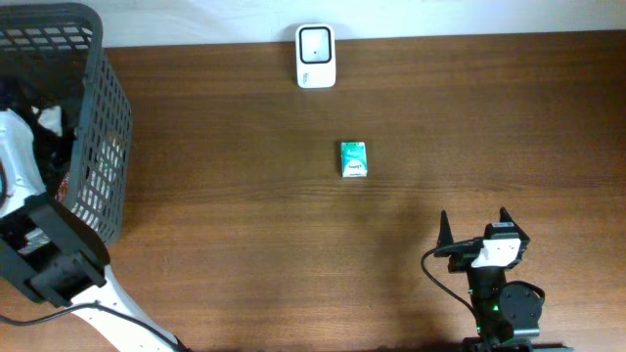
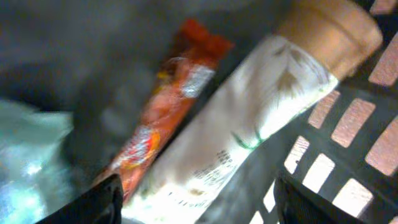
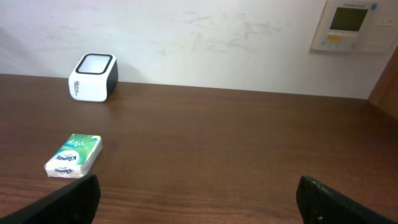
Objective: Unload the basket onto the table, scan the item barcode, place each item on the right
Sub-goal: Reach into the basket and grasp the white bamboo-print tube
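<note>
One scanner, one tissue pack, one basket and two grippers are in view. The pack is small and flat, green with a white end and printed lettering. It lies on the table ahead and to the left of the right gripper, with the white, dark-windowed scanner farther ahead beyond it. The right gripper's jaws gape wide around nothing.

The left wrist view shows the basket's inside. There the left gripper, fingers spread, hangs over one white tube with a tan cap and one orange-red wrapper just beside it. Only the right wrist view shows a wall panel.
</note>
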